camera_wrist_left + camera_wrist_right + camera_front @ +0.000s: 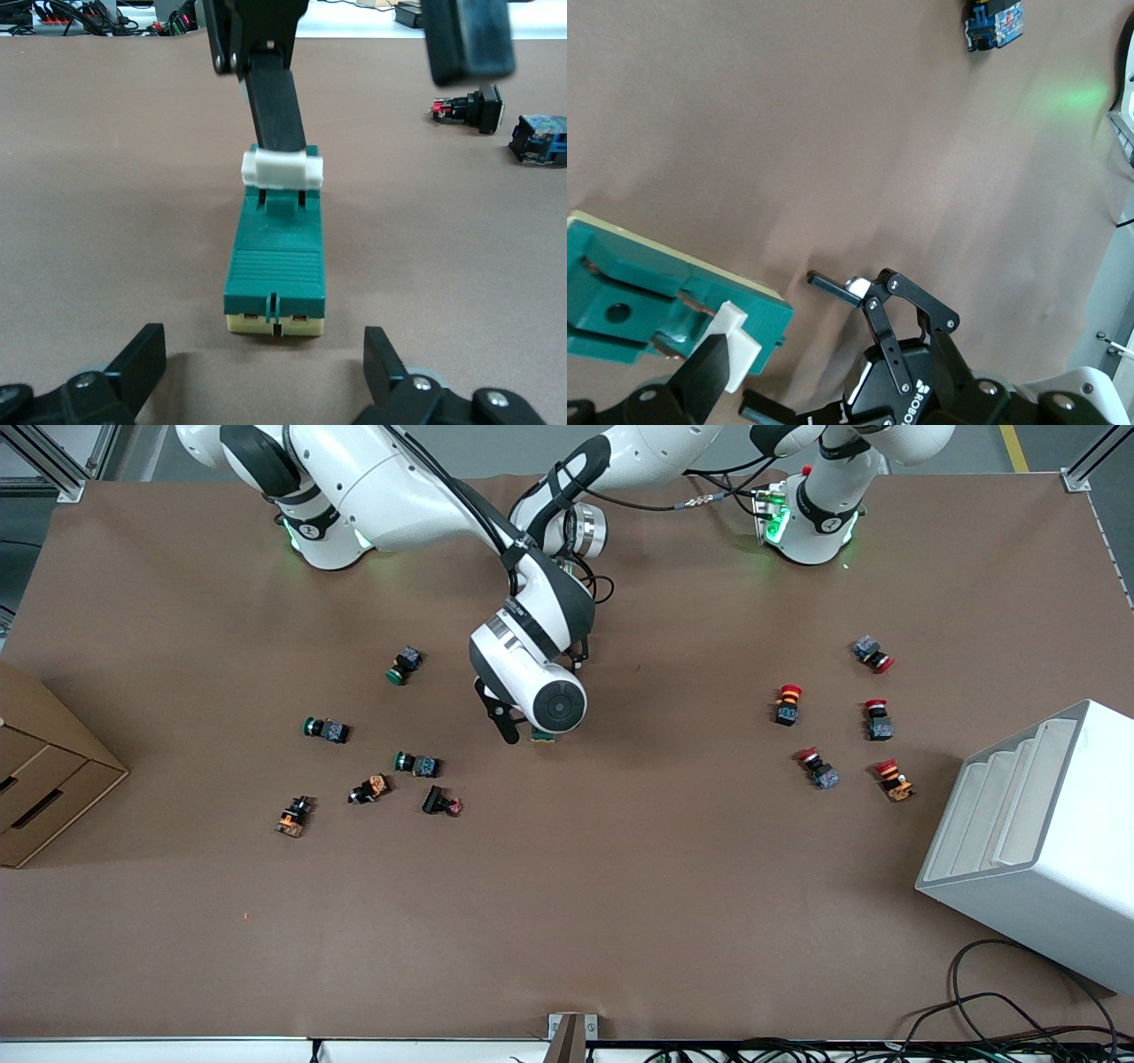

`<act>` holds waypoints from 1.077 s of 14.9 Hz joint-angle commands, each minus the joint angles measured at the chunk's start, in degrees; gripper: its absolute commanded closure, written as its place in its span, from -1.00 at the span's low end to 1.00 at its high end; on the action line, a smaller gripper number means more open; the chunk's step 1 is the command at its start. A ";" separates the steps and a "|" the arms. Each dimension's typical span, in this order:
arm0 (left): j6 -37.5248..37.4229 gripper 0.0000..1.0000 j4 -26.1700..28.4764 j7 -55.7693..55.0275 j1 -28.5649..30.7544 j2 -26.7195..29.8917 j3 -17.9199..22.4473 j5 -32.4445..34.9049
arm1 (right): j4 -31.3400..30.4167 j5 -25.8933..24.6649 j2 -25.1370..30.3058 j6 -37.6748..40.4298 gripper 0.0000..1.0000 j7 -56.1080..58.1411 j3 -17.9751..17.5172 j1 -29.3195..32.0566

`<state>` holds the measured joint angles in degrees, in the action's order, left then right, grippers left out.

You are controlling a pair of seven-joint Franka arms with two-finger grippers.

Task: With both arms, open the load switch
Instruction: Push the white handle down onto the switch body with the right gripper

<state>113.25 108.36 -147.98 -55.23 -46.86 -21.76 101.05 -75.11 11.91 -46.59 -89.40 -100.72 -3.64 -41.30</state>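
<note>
both grippers close in on the load switch at mid-table

the load switch (275, 266) stands upright on the brown table (620, 886) near its middle, between the group of green-capped push buttons (406, 664) toward the right arm's end and the red-capped push buttons (787, 703) toward the left arm's end. in the front view only a sliver of it shows (542, 734), because the right arm's wrist hangs right over it.

the right gripper (718, 376) is at the switch's toggle end. one of its fingers (276, 106) rests against the white toggle piece (282, 168), and its own wrist view shows a finger touching that same white piece (740, 341). its other finger stands well off to the side, so the jaws are spread and grip nothing. this looks like a levering pose: a single finger set to push the toggle over.

the left gripper (266, 372) sits low at the switch's cream-coloured end, fingers wide apart on either side of the body and not touching it. its likely job is to clamp the green body so that the switch does not slide when the toggle is pushed. that clamp is not yet made.
</note>
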 commanded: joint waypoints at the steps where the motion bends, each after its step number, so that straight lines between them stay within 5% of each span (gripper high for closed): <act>1: -0.31 -0.97 -0.16 -1.79 -0.76 -0.86 0.22 1.08 | -1.97 0.57 0.54 -1.12 -1.00 -0.44 -0.05 -0.80; 16: -1.72 -0.98 -0.08 -1.61 -0.94 -0.86 0.22 1.17 | -3.37 0.22 0.19 -3.23 -1.00 -0.44 -0.05 -1.68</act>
<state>112.24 108.37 -148.04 -55.58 -47.12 -21.75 101.05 -76.72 11.91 -46.68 -91.16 -100.72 -3.66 -42.48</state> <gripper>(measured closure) 0.009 0.000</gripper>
